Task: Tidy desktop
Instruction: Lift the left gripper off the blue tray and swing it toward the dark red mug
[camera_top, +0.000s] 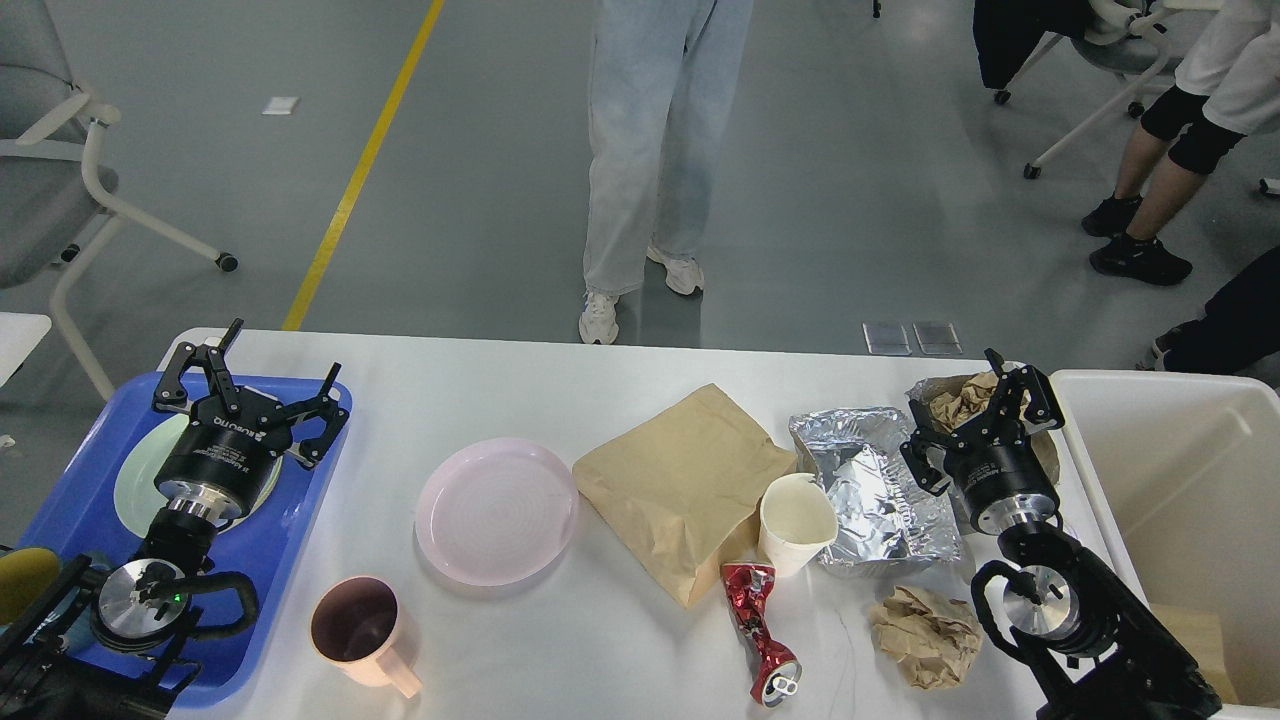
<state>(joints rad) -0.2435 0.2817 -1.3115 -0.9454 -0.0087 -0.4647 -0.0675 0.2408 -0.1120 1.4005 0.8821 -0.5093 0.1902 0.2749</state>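
Observation:
The white desktop (470, 385) carries a pink plate (497, 510), a brown paper bag (680, 490), a white paper cup (795, 520), a crushed red can (760, 635), a crumpled foil sheet (870, 490), a ball of brown paper (925, 635) and a pink mug (360, 630). My left gripper (275, 375) hangs open over the blue tray (300, 560), holding nothing. My right gripper (975, 410) stands open at the far right, right at a foil-wrapped wad of crumpled brown paper (955, 398); I cannot tell whether it touches it.
A pale green plate (135, 480) lies in the blue tray under my left arm. A white bin (1180, 480) stands off the table's right end. A person (650, 150) stands beyond the far edge, with chairs and other people farther back.

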